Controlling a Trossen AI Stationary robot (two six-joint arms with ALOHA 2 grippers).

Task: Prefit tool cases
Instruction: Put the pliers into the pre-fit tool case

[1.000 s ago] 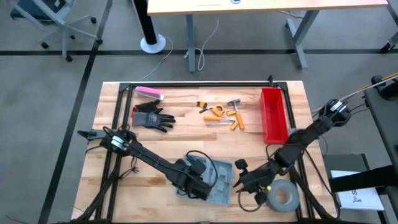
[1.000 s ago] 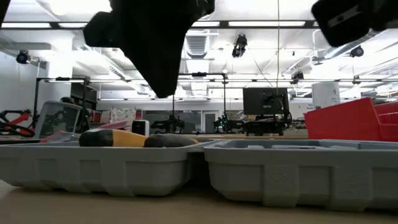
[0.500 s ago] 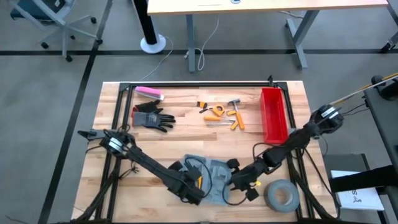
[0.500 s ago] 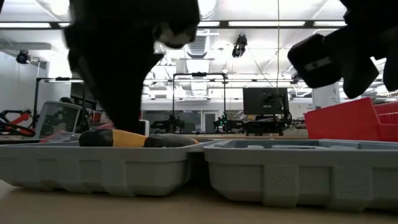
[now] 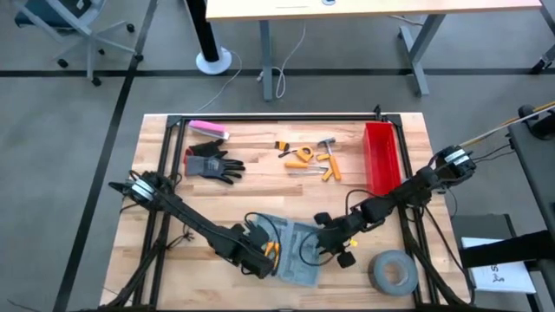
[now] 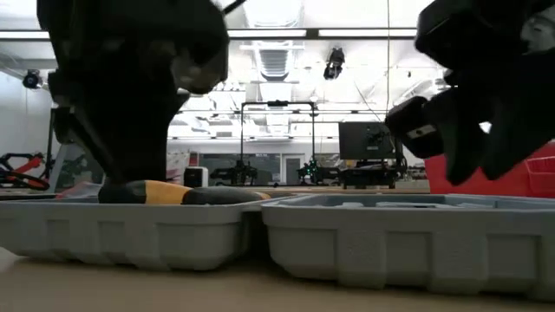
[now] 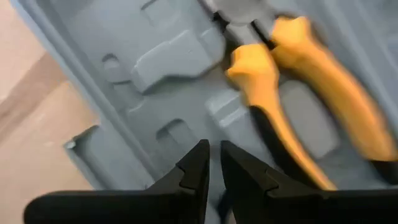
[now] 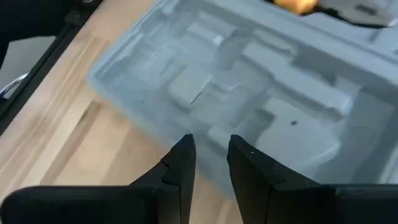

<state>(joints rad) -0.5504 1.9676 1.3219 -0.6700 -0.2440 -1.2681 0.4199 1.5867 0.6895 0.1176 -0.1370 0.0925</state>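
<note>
The open case [image 5: 293,253] lies flat near the 6 o'clock edge of the counter [image 5: 251,156], its two grey halves side by side with moulded slots facing up. The left gripper [image 5: 260,257] sits over the case's 9 o'clock half, its fingers [image 7: 194,171] nearly together with only a thin slit between them and nothing held; just past their tips a pair of yellow-handled pliers [image 7: 292,93] rests in the slots. The right gripper [image 5: 332,245] hangs at the case's 3 o'clock edge, its fingers [image 8: 180,163] a narrow gap apart and empty, poised above the rim of that half with bare wood beside it. In the low view the two halves [image 6: 260,238] meet at the middle, the pliers lying on top of the left one below the dark left gripper [image 6: 130,104], while the right gripper [image 6: 477,95] is above the other half. A grey tape roll [image 5: 392,272] lies near the case toward 4 o'clock, just beyond the right gripper. A red bin [image 5: 381,158] stands toward 2 o'clock, loose orange-handled tools [image 5: 310,158] at 12 o'clock, a black glove [image 5: 211,163] at 10 o'clock and a pink block [image 5: 208,129] beyond it, all well apart from the case. Both arms cross the counter toward the case.
</note>
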